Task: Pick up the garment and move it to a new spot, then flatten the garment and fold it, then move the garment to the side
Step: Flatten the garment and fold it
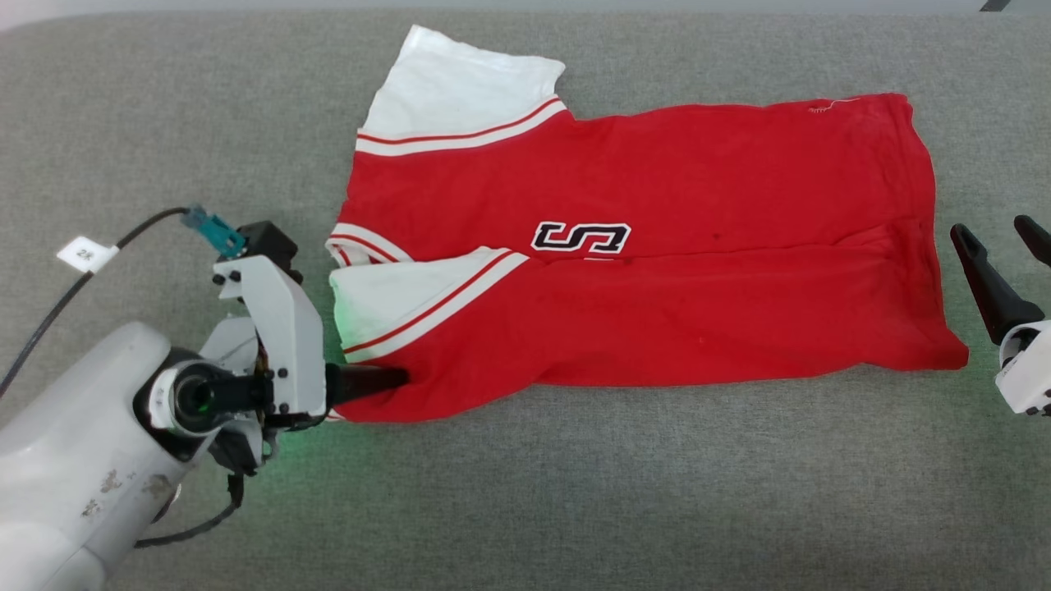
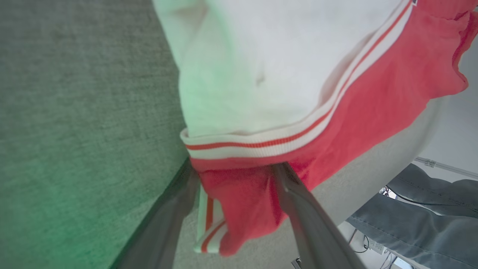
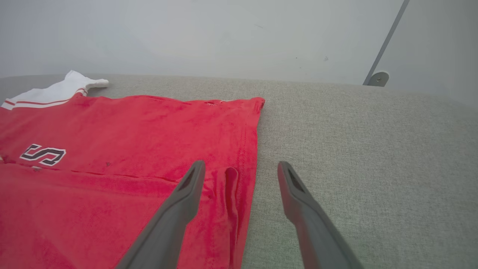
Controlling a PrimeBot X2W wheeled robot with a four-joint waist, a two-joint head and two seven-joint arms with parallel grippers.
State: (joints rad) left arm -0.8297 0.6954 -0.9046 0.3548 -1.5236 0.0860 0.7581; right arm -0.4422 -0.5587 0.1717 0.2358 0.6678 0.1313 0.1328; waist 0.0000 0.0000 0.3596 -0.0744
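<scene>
Red shirt [image 1: 657, 271] is lying flat on the grey bench [image 1: 575, 492], about the middle. Its length runs side to side, with the sleeves toward the bench's left end and the hem toward the right end. One white sleeve [image 1: 460, 86] sticks out toward the far edge. The other sleeve [image 1: 394, 304] is laid over the red body on the near side. The black-and-white patch [image 1: 581, 237] faces up, and a crease runs along the shirt just below it.

My left claw [image 1: 394, 377] is at the shirt's near-left corner, pointing steeply down, with the fingers tilted toward the right end. In the left wrist view the fingers [image 2: 298, 201] are spread wide with the red corner sitting loose between them. It isn't pinched, and the striped cuff is just past the tips. A green glow falls on the bench under that wrist.

My right claw [image 1: 991, 228] is off the hem end, toward the bench's right end. It is wide too, and nothing is held. In the right wrist view one finger [image 3: 179, 209] is over the hem edge and the other is over bare bench. It's not touching.

A black cable [image 1: 49, 316] with a white tag runs off the left arm.
</scene>
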